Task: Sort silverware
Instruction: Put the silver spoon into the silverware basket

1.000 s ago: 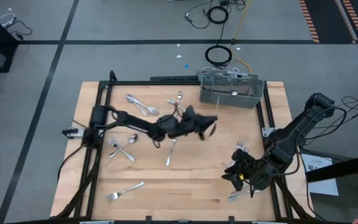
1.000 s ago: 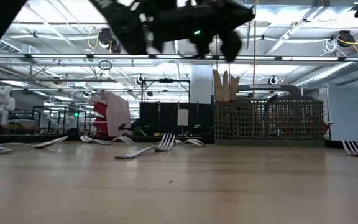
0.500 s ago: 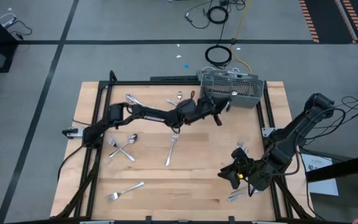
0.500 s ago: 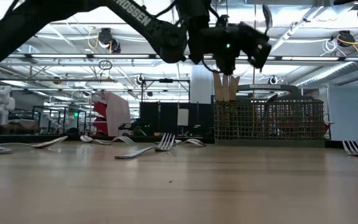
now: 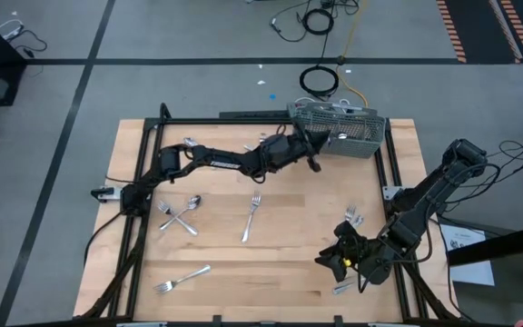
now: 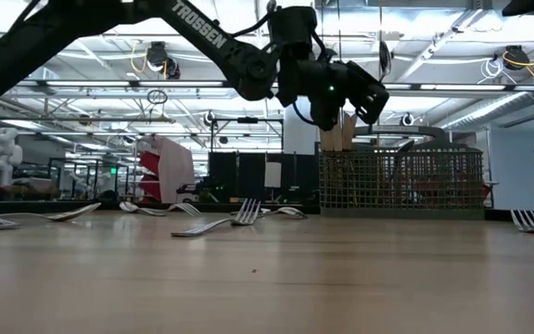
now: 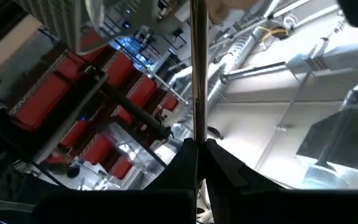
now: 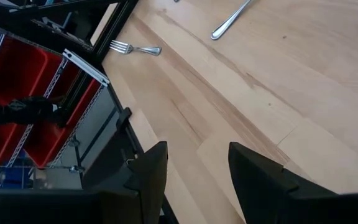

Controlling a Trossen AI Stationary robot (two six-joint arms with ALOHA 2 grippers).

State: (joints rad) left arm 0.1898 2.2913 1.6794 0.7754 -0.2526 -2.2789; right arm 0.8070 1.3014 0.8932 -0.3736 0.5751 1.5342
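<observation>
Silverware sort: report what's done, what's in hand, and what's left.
Done: some handles already stand in the grey caddy. In hand: the left tool is shut on a slim utensil, raised beside the caddy. Left: loose pieces remain on the table, including a fork mid-table, a crossed pair and another fork. The right tool hangs open, empty.

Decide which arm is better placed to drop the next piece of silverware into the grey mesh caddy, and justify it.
Left. The left gripper is at the grey mesh caddy, shut on a slim silver utensil standing upright. The right gripper is open and empty, well above the wooden table near its front right corner.
</observation>
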